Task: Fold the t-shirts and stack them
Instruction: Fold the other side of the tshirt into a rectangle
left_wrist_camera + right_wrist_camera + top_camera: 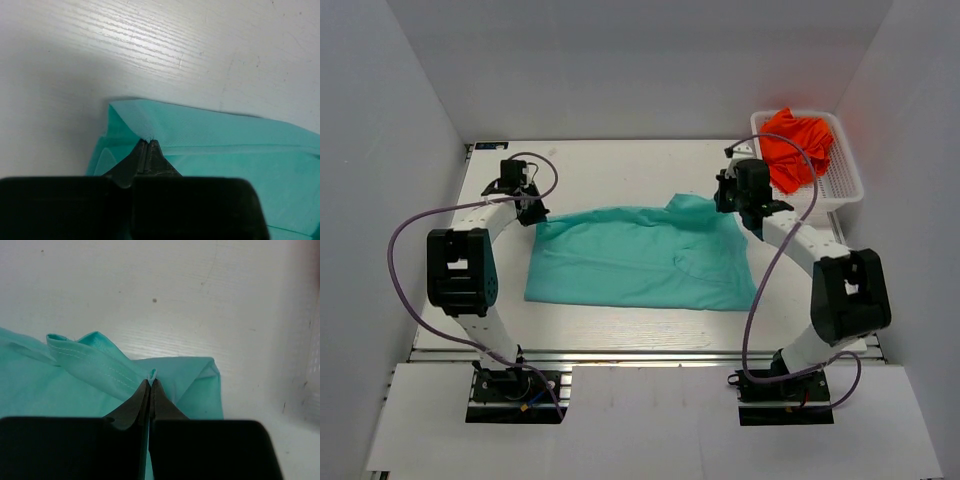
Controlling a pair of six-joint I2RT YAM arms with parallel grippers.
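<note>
The teal t-shirt (640,258) lies spread on the white table, partly folded. My left gripper (530,208) is shut on its far left corner, which shows in the left wrist view (148,140) with teal fabric (215,135) around the tips. My right gripper (745,208) is shut on the shirt's far right edge; a sliver of teal cloth (153,374) sticks out between the tips in the right wrist view (151,381). The orange-red t-shirt (798,146) sits crumpled in the basket at the back right.
A white perforated basket (842,175) stands at the back right corner, close to my right arm. White walls enclose the table on the left, back and right. Purple cables loop from both arms.
</note>
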